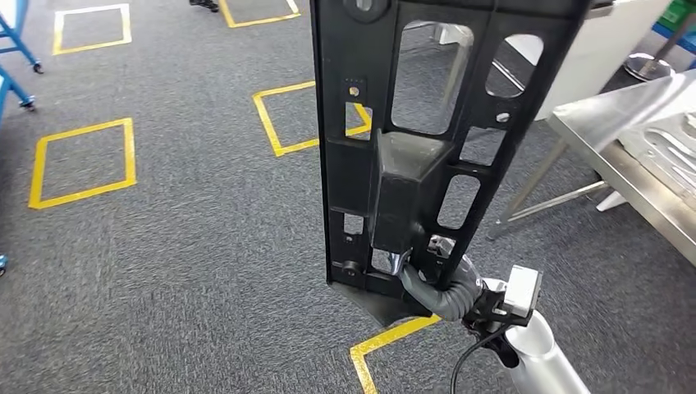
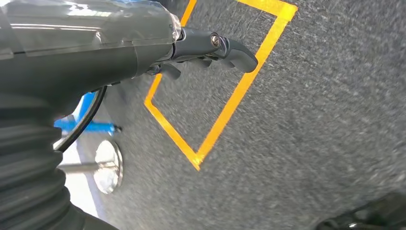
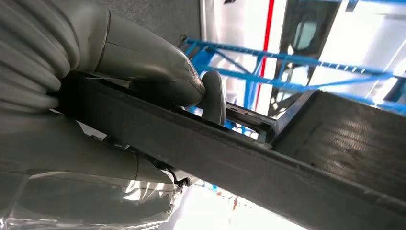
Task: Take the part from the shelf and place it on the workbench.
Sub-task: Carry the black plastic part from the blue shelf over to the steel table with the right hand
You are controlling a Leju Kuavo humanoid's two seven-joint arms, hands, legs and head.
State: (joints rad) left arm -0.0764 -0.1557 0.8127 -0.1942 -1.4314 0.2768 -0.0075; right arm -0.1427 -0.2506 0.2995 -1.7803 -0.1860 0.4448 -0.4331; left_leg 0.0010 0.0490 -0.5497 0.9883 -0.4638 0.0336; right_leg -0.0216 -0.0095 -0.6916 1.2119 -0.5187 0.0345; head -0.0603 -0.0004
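A long black plastic part [image 1: 410, 164] with several cut-out windows stands upright in front of me. My right hand [image 1: 435, 283] grips it near its lower end, fingers hooked through an opening. In the right wrist view the thumb and fingers of that hand [image 3: 143, 52] clamp the part's dark edge [image 3: 239, 163]. The steel workbench [image 1: 611, 164] stands to the right, apart from the part. My left hand [image 2: 210, 48] hangs over the carpet with its fingers loosely extended and holds nothing.
Grey carpet is marked with yellow taped squares [image 1: 82, 160]. Blue rack legs on castors [image 1: 25, 57] stand at the far left. A round stanchion base [image 1: 648, 66] sits at the far right, beyond the workbench. Blue shelf framing [image 3: 287, 62] runs behind the part.
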